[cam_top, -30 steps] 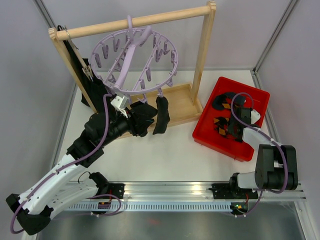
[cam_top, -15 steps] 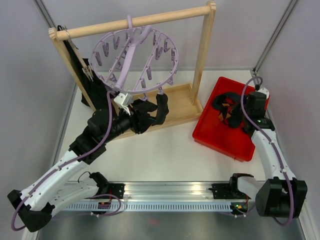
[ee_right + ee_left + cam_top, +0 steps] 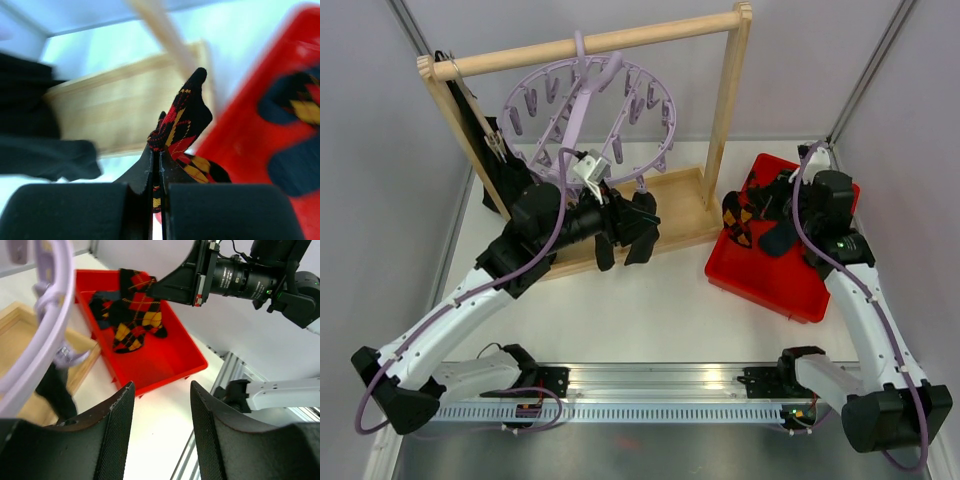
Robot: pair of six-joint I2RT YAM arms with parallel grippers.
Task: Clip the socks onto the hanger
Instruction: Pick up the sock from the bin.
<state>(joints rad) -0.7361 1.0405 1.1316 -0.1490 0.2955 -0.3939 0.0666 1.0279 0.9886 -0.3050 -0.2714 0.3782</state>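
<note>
top view, argyle sock [image 3: 735,215]: pinched in the right jaws, held over the left rim of the red tray [image 3: 790,290], long axis hanging downward.
top view, hanger [image 3: 582,110]: hooked on the wooden rail [image 3: 670,28], well left of the held sock; right arm nearer the sock, left arm nearer the ring.
top view, route: bare worktop [image 3: 660,300] between tray and frame; upright post [image 3: 728,110] to skirt.
left wrist view, left jaws: spread, nothing between, facing the argyle sock [image 3: 132,315] across open room; hanger [image 3: 47,330] just beside at left, black sock [image 3: 55,387] clipped below.
right wrist view, right jaws: pressed together on the argyle sock [image 3: 182,122], one end pointing up; frame base [image 3: 135,100] ahead, blurred.
</note>
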